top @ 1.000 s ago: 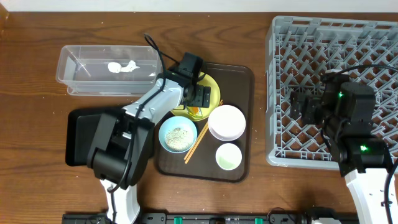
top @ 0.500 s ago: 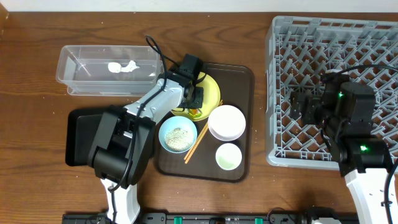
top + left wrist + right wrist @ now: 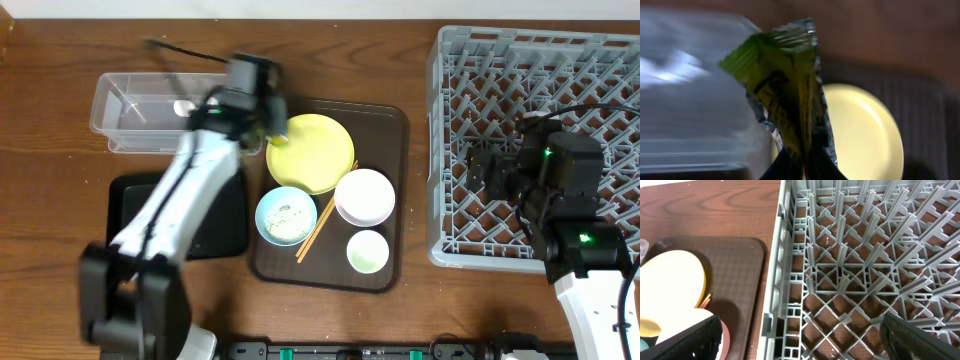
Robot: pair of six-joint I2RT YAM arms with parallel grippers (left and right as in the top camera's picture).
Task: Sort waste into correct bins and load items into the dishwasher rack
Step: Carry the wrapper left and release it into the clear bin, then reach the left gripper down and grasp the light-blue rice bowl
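Note:
My left gripper (image 3: pixel 268 124) is shut on the yellow-green printed wrapper (image 3: pixel 785 95), pinched at its lower end between the dark fingers (image 3: pixel 815 167). It hangs between the clear tub (image 3: pixel 130 115) and the bare yellow plate (image 3: pixel 312 152); the arm is motion-blurred. A white scrap (image 3: pixel 183 107) lies in the tub. The light blue bowl (image 3: pixel 286 215) holds rice grains. Beside it are the white-pinkish bowl (image 3: pixel 364 196), the small cup (image 3: pixel 367 251) and the chopsticks (image 3: pixel 322 222). My right gripper (image 3: pixel 805 340) stands open over the left part of the grey rack (image 3: pixel 600 80), holding nothing.
The dishes sit on a dark brown serving tray (image 3: pixel 385 130). A shallow black tray (image 3: pixel 220 215) lies left of it, partly under my left arm. The rack's upright pegs (image 3: pixel 842 255) rise just ahead of my right gripper.
My left gripper shut on the wrapper on the yellow plate, lifted it off and swung up and left toward the clear tub. The right arm has not moved.

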